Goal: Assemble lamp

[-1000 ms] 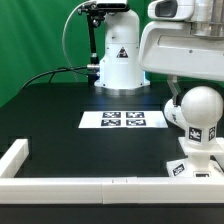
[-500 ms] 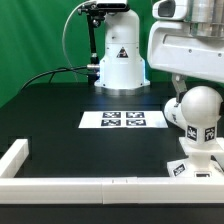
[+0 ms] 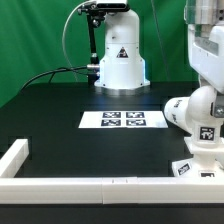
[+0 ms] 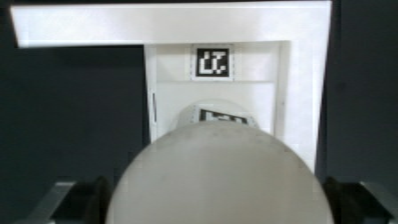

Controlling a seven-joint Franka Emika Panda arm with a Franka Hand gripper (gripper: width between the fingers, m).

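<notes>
The round white bulb (image 3: 206, 106) stands upright on the blocky white base (image 3: 199, 158) at the exterior view's right, near the front wall. A white tagged part, seemingly the shade (image 3: 177, 113), sits right beside the bulb on its left. In the wrist view the bulb (image 4: 214, 175) fills the lower middle, above the tagged base (image 4: 294, 95). My gripper (image 4: 214, 208) straddles the bulb, with a dark finger (image 4: 79, 202) close against each side. It looks shut on the bulb. One finger shows at the bulb's right side in the exterior view.
The marker board (image 3: 123, 121) lies in the middle of the black table. A white rim wall (image 3: 90, 184) runs along the front edge and the left corner (image 3: 15, 156). The white arm pedestal (image 3: 118, 60) stands at the back.
The arm's wrist has swung to the exterior view's right and partly out of frame. The bulb has stayed on the base, and its tags have shifted slightly.
</notes>
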